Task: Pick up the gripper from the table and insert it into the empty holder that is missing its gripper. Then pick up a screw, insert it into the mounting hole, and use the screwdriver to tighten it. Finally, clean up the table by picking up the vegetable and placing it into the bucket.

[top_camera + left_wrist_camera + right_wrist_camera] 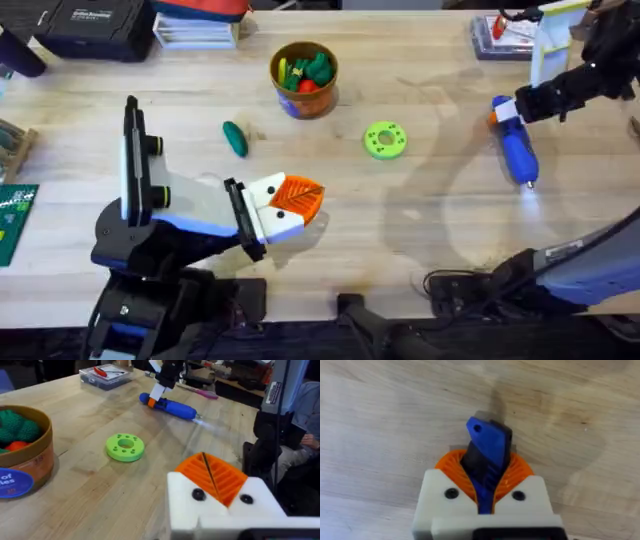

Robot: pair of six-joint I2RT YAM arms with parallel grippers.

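My right gripper (485, 492) is clenched on the screwdriver (517, 148), its blue handle end pinched between my orange pads (516, 472) while the tool lies on the table (420, 230). My left gripper (296, 200) sits with its orange pads pressed together, grasping nothing. Beyond my left jaws lie the green disc (125, 447) and the bucket (304, 76) of toy produce. The vegetable (234, 138) rests on the wood between that gripper and the bucket.
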